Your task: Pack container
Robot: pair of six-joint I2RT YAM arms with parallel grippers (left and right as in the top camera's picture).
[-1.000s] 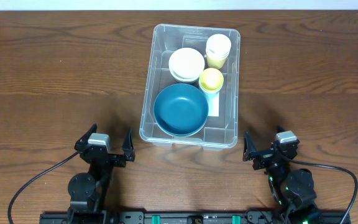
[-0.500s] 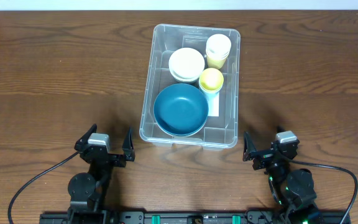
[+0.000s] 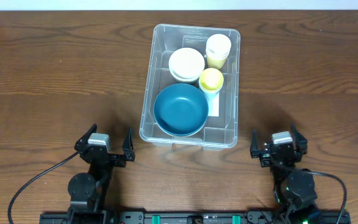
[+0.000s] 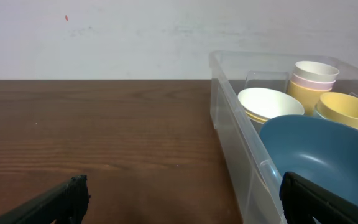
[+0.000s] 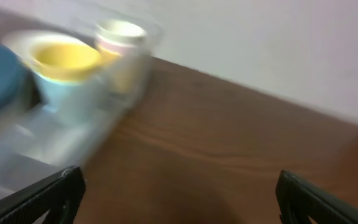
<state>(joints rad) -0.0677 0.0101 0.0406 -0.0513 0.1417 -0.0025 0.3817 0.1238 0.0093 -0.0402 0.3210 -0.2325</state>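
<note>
The container (image 3: 149,87), a clear plastic bin, stands mid-table. It holds a blue bowl (image 3: 180,110), a white bowl (image 3: 186,63), a yellow cup (image 3: 211,79) and stacked pale cups (image 3: 218,48). My left gripper (image 3: 110,134) rests open near the front edge, left of the bin's near corner. My right gripper (image 3: 273,135) is open to the right of the bin's near corner. The left wrist view shows the container wall (image 4: 232,124), the blue bowl (image 4: 322,149) and the white bowl (image 4: 269,102) past my open gripper (image 4: 182,186). The right wrist view is blurred: the yellow cup (image 5: 67,56), the container (image 5: 48,146), my open gripper (image 5: 179,180).
Brown wooden table (image 3: 55,74) stretches to both sides of the bin. A pale wall (image 4: 135,37) rises behind the table's far edge. Black cables (image 3: 36,180) loop from the grippers out to the sides and down to the front edge.
My right gripper has turned and shifted slightly right, away from the bin, and its wrist view is smeared by motion. The left gripper and the bin's contents are unchanged.
</note>
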